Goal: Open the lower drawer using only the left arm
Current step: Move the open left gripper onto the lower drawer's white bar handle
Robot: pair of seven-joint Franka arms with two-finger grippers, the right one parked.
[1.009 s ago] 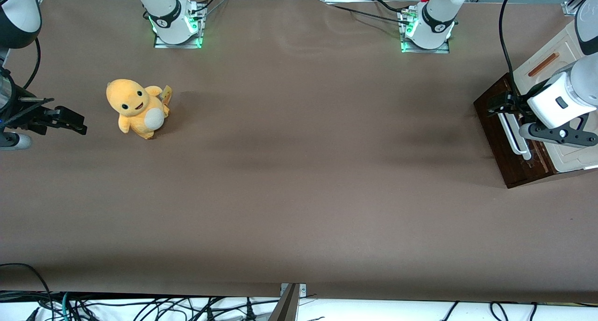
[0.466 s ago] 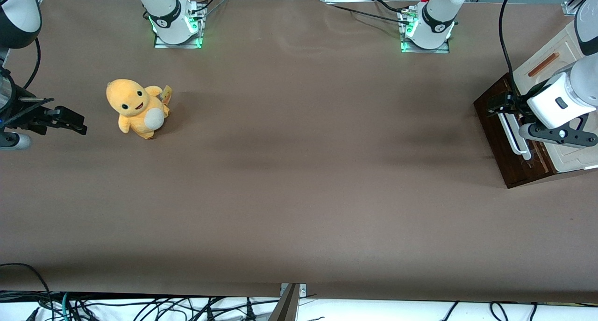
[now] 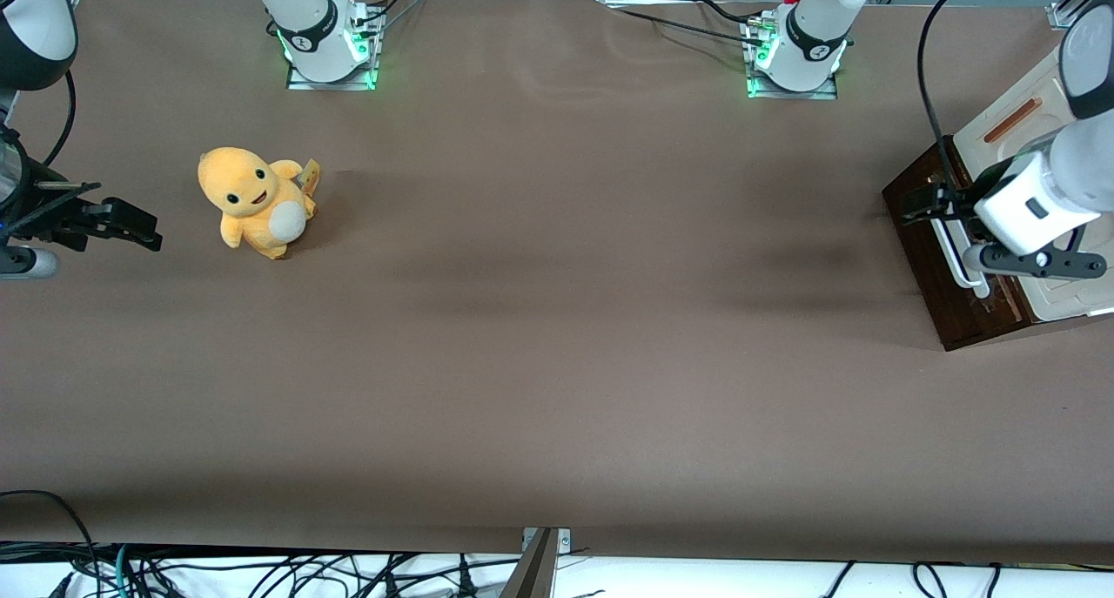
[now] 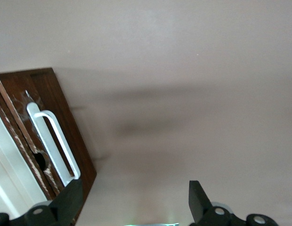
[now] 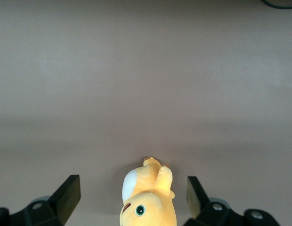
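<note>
The cabinet (image 3: 1053, 119), with its cream top and orange-brown strip, stands at the working arm's end of the counter (image 3: 557, 319), and everything here is placed from it. The lower drawer (image 3: 944, 258) shows as a dark brown wood front on the cabinet's face, turned toward the middle of the counter, with its long white bar handle (image 3: 953, 254) running along the front. The drawer front looks flush with the cabinet's face, though how far out it stands cannot be told for sure.

The left arm (image 3: 1075, 154) reaches over the cabinet top, its white wrist block just above the drawer front. Its pincer (image 3: 924, 199) hangs in front of the cabinet at the handle end farther from the front camera. In the wrist view the pincer (image 4: 134, 200) is released, its two black fingers (image 4: 70, 200) spread wide with bare counter between them, and the handle (image 4: 54, 141) lies apart from them, not gripped.

Well away from the cabinet, toward the parked arm's end of the counter, sits a yellow plush toy (image 3: 254, 202) with a pale belly
</note>
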